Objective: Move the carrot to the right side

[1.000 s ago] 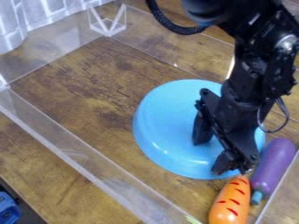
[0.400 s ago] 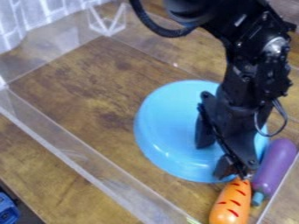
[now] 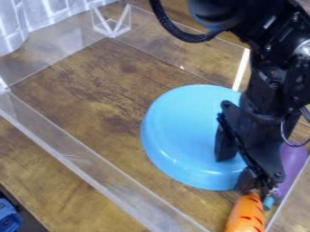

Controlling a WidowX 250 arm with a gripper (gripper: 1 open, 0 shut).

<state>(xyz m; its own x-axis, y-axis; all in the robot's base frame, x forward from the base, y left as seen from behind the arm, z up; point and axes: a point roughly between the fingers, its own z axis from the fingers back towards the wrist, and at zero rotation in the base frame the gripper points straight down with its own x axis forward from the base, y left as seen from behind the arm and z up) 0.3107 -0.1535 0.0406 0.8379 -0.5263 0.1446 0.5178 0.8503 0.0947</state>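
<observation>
The orange toy carrot (image 3: 247, 215) lies at the bottom edge of the view, just off the front right rim of the blue plate (image 3: 182, 136). One end points up toward my gripper. My black gripper (image 3: 240, 161) hangs low over the plate's right side with its jaws apart and nothing between them. The lower finger (image 3: 256, 176) is right at the carrot's top end; I cannot tell whether it touches. The lower part of the carrot is cut off by the frame.
A purple eggplant toy (image 3: 295, 159) lies at the right edge, partly hidden behind my arm. The wooden table (image 3: 97, 91) is ringed by a clear plastic wall (image 3: 72, 159) along the front left. A clear corner piece of the wall stands at the back.
My arm and gripper have shifted right and slightly toward the front. The plate has slid a little to the right. The carrot has moved lower in view, toward the front edge.
</observation>
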